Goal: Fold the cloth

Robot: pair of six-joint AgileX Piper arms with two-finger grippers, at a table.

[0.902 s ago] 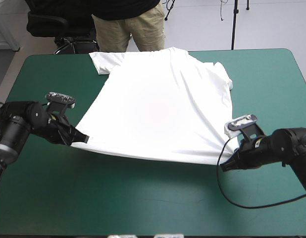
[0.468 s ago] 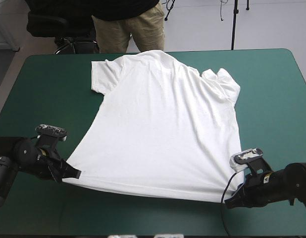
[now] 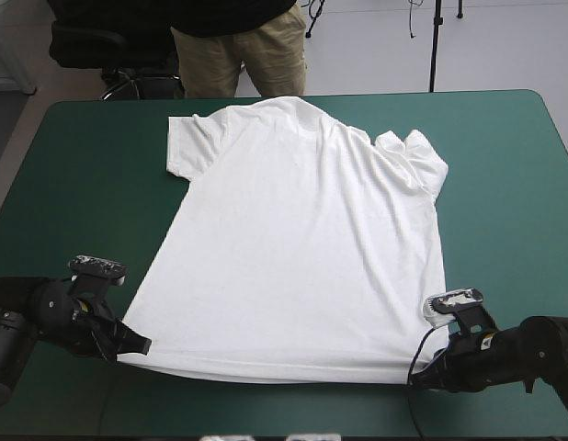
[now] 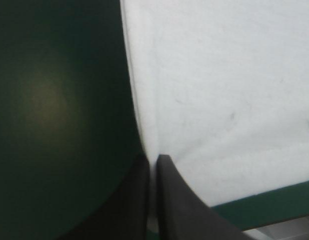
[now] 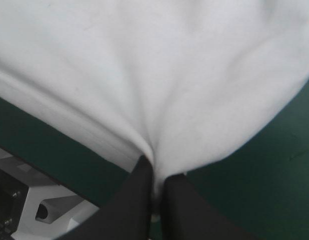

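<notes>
High view overlooks table (image 3: 505, 165); wrist views close on T-shirt (image 3: 302, 248) hem corners.

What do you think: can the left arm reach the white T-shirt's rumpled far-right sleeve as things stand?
Probably not: the left gripper is shut on the near hem corner of the white short-sleeved T-shirt, and that rumpled sleeve lies diagonally across the spread shirt.

we log one tabletop (image 3: 505, 165) | we see its cover (image 3: 73, 165) teal-green and smooth, out to the tabletop's far, left and right edges | we note rounded corners at the tabletop's far edge
</notes>
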